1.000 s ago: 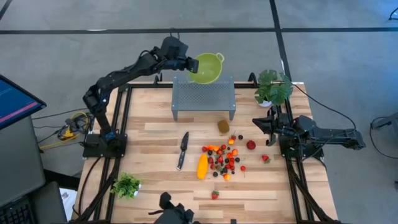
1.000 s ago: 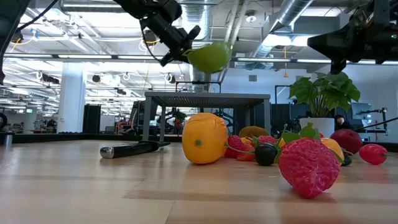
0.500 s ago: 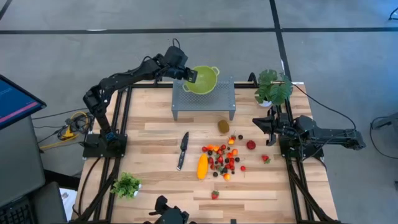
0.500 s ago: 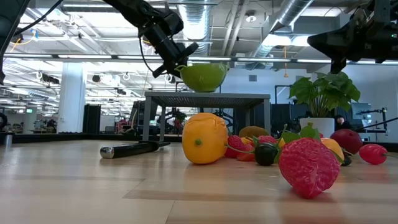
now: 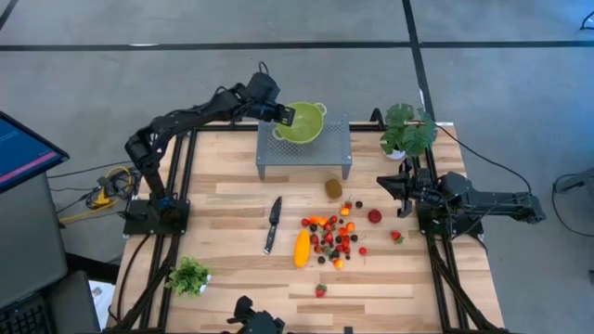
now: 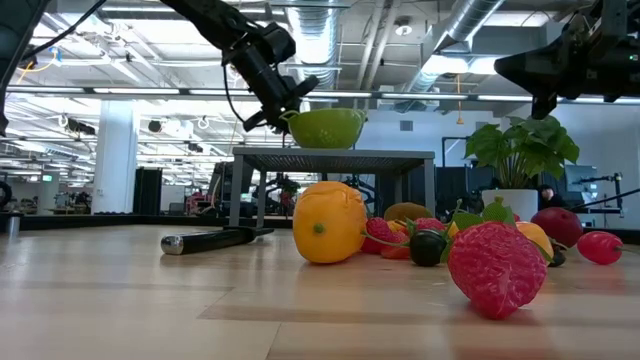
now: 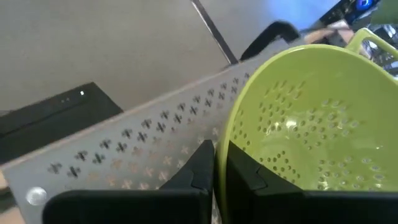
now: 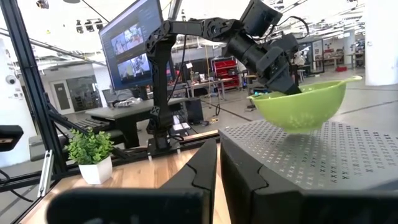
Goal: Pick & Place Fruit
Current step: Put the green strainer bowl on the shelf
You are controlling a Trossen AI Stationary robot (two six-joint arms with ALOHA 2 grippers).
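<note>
A lime-green colander (image 5: 303,122) sits level on top of the grey perforated stand (image 5: 306,150) at the table's far side, with my left gripper (image 7: 221,163) shut on its rim. The fruit (image 5: 332,237) lies scattered on the wood near the table's middle right: small red, orange and dark balls, strawberries, a brown kiwi (image 5: 333,188) and a long yellow-orange fruit (image 5: 302,248). My right gripper (image 5: 382,183) waits shut at the table's right side, above the wood, touching nothing. My left gripper pinches the colander's rim (image 7: 227,142) on its left side, one finger (image 7: 242,169) inside the bowl and the other (image 7: 200,167) outside. The fingers slant down from the far left. The colander stands level, open side up, its base (image 6: 326,146) at the stand's top.
A black-handled knife (image 5: 273,223) lies left of the fruit. Green leafy plants stand at the far right corner (image 5: 408,130) and near the front left (image 5: 190,276). One strawberry (image 5: 320,290) lies alone near the front edge. Bare wood lies left of the knife.
My left gripper has come down and toward the table's near edge with the colander. The colander was tilted and in the air beyond the stand's far edge; now it is level on the stand's top. The gripper stays shut on the rim.
</note>
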